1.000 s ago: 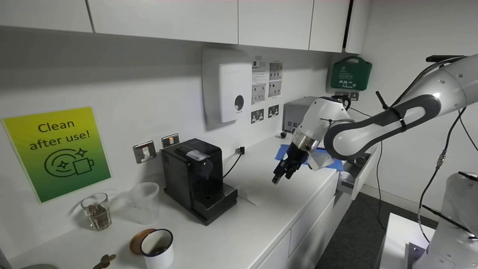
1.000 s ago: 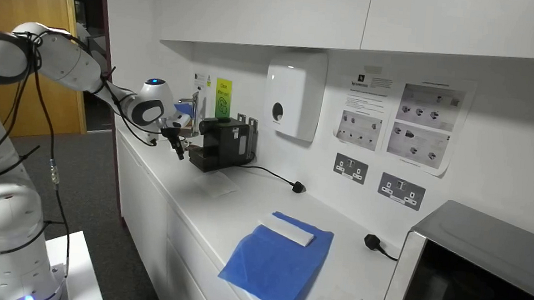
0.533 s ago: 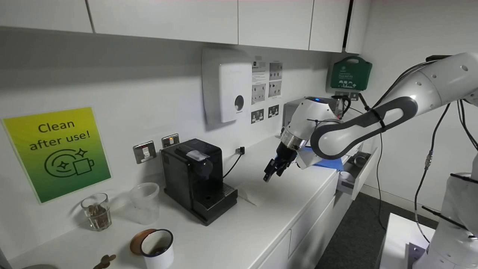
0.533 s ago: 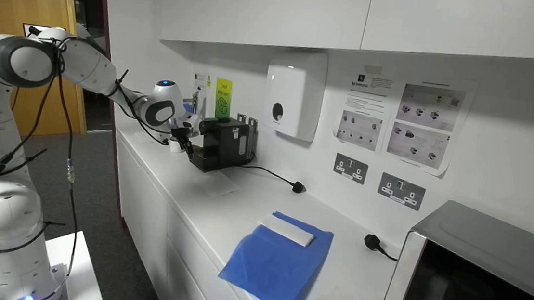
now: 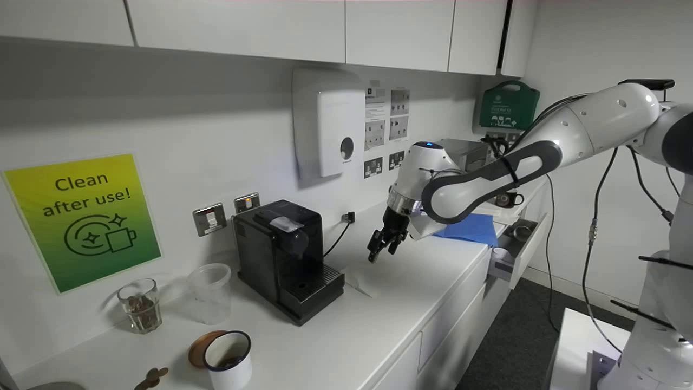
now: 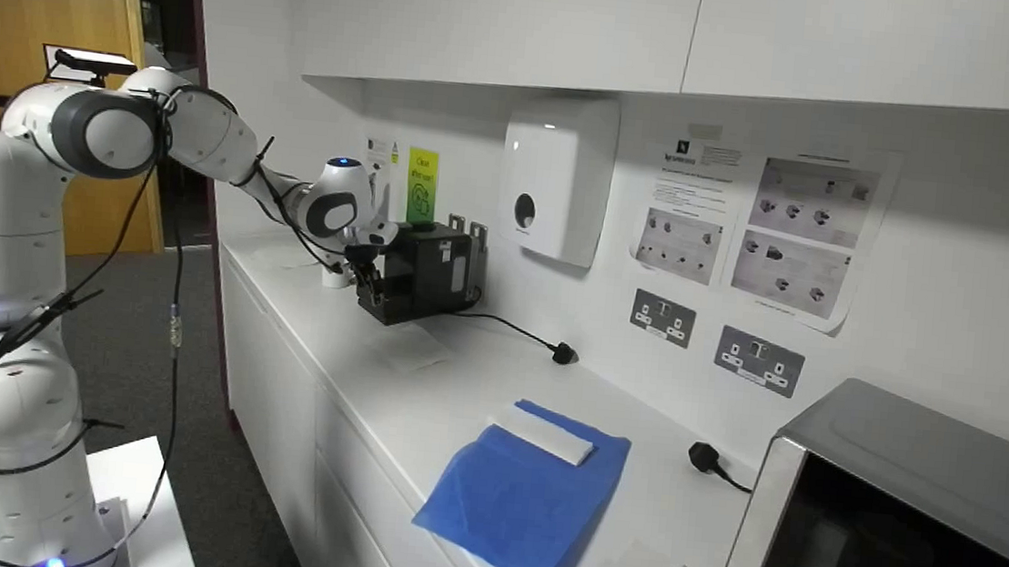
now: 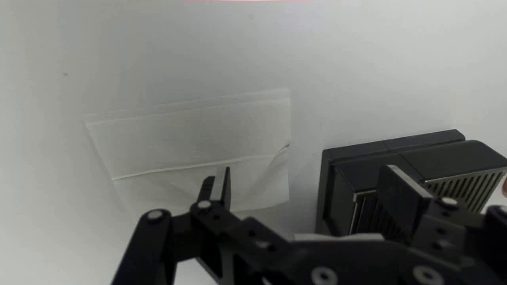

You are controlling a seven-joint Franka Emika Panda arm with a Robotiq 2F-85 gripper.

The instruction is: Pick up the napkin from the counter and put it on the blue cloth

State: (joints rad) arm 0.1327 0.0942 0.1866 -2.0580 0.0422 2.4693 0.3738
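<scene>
The napkin is a thin, pale, creased sheet lying flat on the white counter beside the black coffee machine. It also shows in both exterior views. The blue cloth lies flat farther along the counter, with a folded white piece on its back part; the arm partly hides the cloth in an exterior view. My gripper is open and empty, pointing down above the counter near the napkin. In the wrist view its left finger overlaps the napkin and the right overlaps the coffee machine.
The coffee machine stands close to the gripper, with its cable and plug behind. A plastic cup, a glass and a white mug stand beyond it. A microwave and an open drawer are at the cloth's end.
The arm has carried the open gripper along the counter toward the coffee machine and the napkin, with the fingers turning to point more steeply down. The napkin and cloth have not moved.
</scene>
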